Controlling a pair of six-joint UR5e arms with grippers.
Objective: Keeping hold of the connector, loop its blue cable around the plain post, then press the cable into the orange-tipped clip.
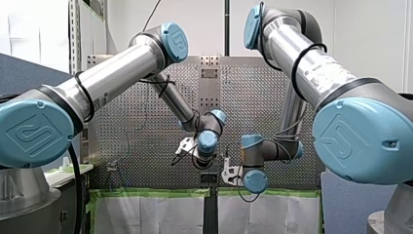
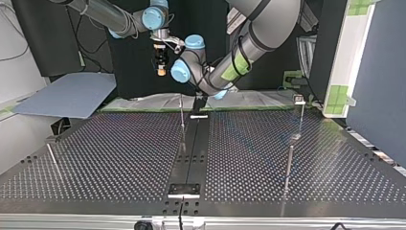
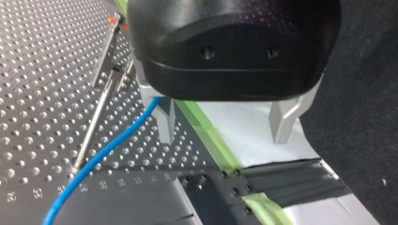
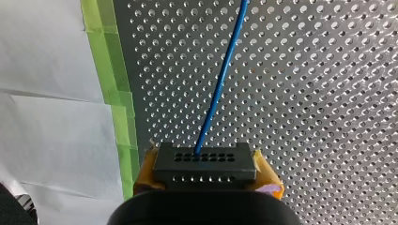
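Right wrist view: my right tool (image 4: pixel 205 173) clamps the connector (image 4: pixel 204 159) in yellow pads, so the cable (image 4: pixel 220 79) trails free over the tabletop (image 4: pixel 328 93) near its taped edge. My left tool (image 3: pixel 224 136) hangs open beside the cable, likely ready to guide it round the post (image 3: pixel 91 126); the clip (image 3: pixel 112 21) stands beyond. No container shows.

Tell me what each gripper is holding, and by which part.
My right gripper clamps the black rectangular connector by its short ends, between yellow pads. My left gripper is open, holding nothing; the thin blue cable passes beside one finger.
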